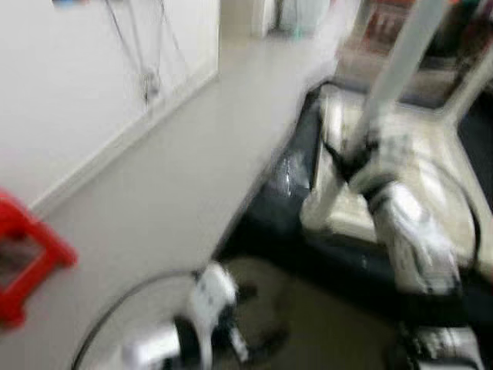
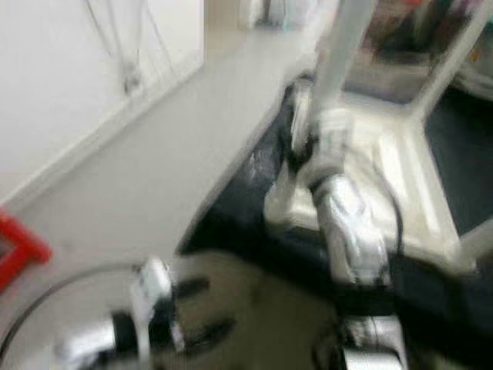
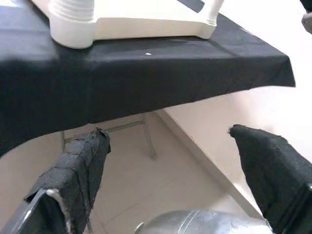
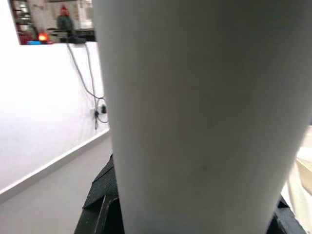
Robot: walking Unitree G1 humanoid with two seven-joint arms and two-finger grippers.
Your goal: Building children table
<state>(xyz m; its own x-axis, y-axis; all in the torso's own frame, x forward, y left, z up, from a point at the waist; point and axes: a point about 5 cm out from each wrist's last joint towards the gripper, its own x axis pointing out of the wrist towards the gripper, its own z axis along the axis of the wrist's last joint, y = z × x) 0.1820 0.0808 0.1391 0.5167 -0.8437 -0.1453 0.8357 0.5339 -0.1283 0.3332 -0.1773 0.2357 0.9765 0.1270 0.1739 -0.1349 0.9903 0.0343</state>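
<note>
a pale floor (image 1: 177, 169) runs along a white wall (image 1: 69, 85) with cables (image 1: 142, 54) hanging down it, and both head views are smeared with motion blur. a red stool (image 1: 27, 258) stands on the floor near the wall, on the robot's left. ahead and to the right is a surface draped in black cloth (image 3: 146, 83); on it lies the cream plastic table top (image 1: 431, 177), upside down, its frame ribs showing and a round leg socket (image 3: 73, 22) at the corner nearest the cloth's edge.

the right gripper (image 1: 362, 158) is up over that table top, closed around a pale table leg (image 1: 400, 62) that rises steeply and leans slightly away — in the right wrist view the leg (image 4: 200, 117) is very close to the lens, with black finger material just visible at either side of its lower end. the leg's foot seems to sit at the near-left corner of the table top, though the blur hides the exact contact.

the left gripper (image 3: 170, 170) is held out at about table-top height, in front of the edge of the cloth — its two black fingers (image 3: 78, 165) are spread wide apart with nothing between them, just floor and a thin metal support leg (image 3: 148, 139) under the draped surface.
</note>
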